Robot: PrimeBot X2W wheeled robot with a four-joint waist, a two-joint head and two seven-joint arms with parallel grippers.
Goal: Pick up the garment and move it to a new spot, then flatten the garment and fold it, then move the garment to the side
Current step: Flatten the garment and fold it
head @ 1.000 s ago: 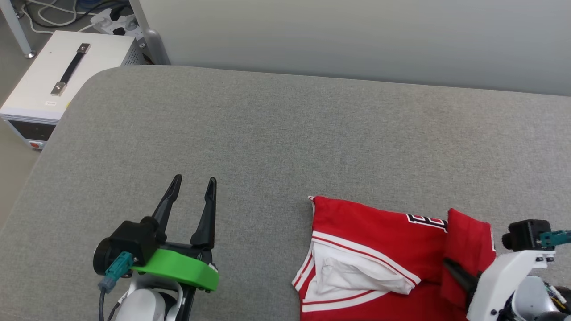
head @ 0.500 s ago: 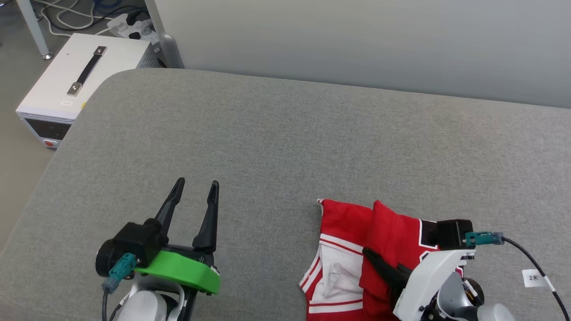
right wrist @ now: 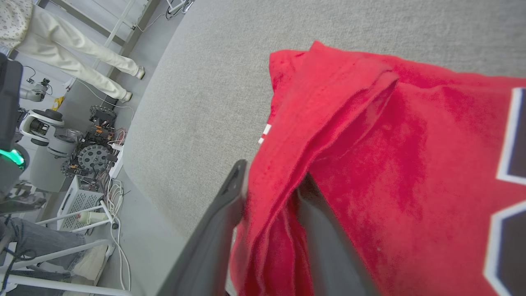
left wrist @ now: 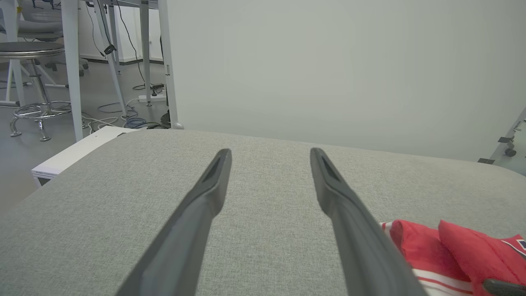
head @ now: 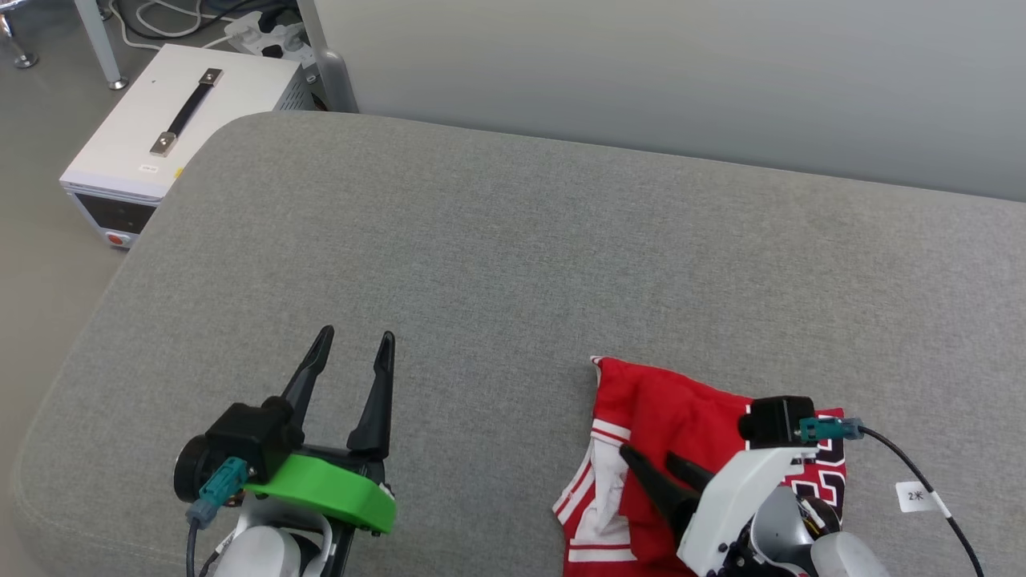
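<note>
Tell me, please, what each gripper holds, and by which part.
The left gripper is open and holds nothing. The right gripper has its jaws parted around a red fold of the basketball T-shirt, apparently not clamped.

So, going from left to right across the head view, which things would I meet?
white box → left gripper → garment → white cable tag

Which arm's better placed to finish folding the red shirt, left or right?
Right. The right gripper sits on the garment, fingers parted around a red fold. The left gripper hangs open over the grey surface, apart from the cloth, so it would probably need to travel across first.
</note>
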